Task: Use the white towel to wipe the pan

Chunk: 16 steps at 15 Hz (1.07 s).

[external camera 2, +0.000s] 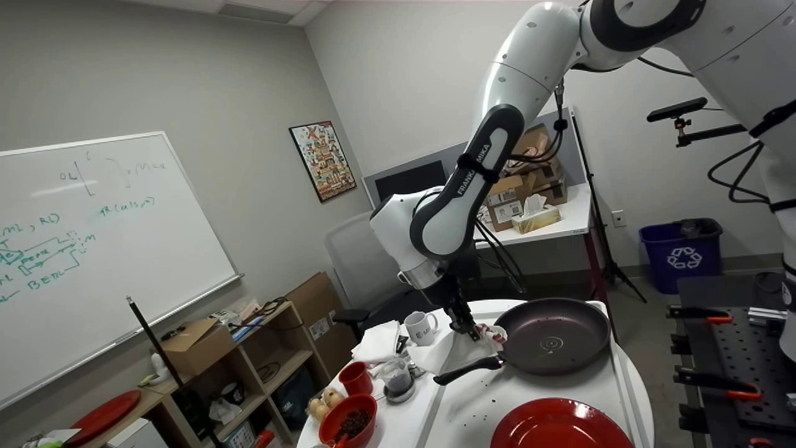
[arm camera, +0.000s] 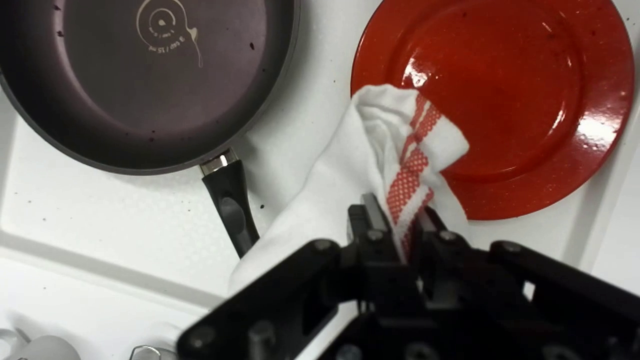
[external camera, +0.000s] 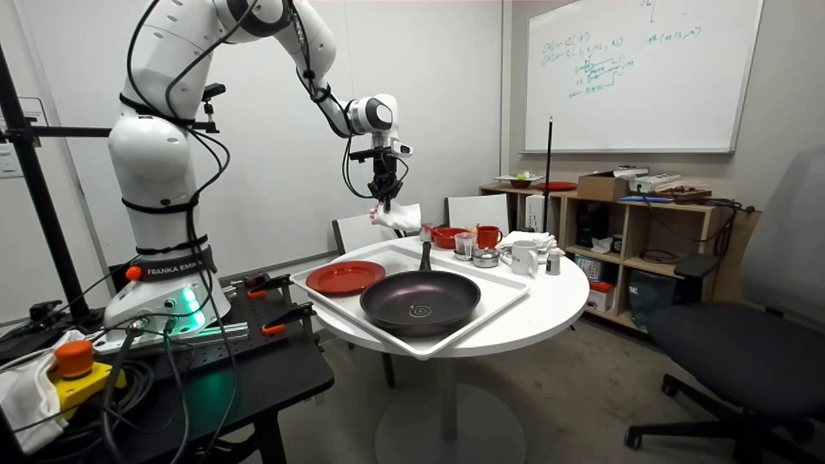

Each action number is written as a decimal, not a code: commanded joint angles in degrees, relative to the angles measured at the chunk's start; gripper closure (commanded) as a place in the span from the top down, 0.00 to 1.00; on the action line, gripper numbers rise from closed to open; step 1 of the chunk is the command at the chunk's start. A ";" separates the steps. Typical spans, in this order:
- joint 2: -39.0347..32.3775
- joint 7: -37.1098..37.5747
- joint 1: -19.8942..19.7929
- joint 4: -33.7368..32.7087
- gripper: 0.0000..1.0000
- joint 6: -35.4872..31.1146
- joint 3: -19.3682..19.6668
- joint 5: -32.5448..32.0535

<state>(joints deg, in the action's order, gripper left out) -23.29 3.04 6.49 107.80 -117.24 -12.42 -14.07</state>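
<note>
The dark pan (external camera: pixel 419 309) lies on a white tray (external camera: pixel 506 294) on the round table; it also shows in an exterior view (external camera 2: pixel 547 342). In the wrist view the pan (arm camera: pixel 165 95) is at upper left, with a few dark specks inside and its black handle pointing down. My gripper (arm camera: pixel 398 215) is shut on the white towel (arm camera: pixel 330 185), pinching it near its red-striped edge. The towel hangs in the air in both exterior views (external camera: pixel 405 217) (external camera 2: pixel 451 352). In the wrist view the gripper is right of the pan handle, with the towel partly covering the red plate.
A red plate (external camera: pixel 346 277) lies on the tray beside the pan. A red bowl (external camera: pixel 445 240), a red mug (external camera: pixel 488 236), a white mug (external camera: pixel 524 258), a clear cup (external camera: pixel 464 245) and folded white cloths (external camera 2: pixel 377 342) stand along the table's far side. Dark crumbs dot the tray.
</note>
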 commanded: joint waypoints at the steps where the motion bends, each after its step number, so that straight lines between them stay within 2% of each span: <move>1: 0.14 -0.62 2.03 -0.09 0.07 -0.01 2.18 0.97; 9: -11.35 -7.44 3.46 -7.94 0.07 1.65 2.18 2.48; 16: -18.00 -10.89 8.51 -13.69 0.07 3.23 1.51 0.60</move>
<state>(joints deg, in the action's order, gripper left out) -38.33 -5.23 12.80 98.82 -117.02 -11.05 -13.16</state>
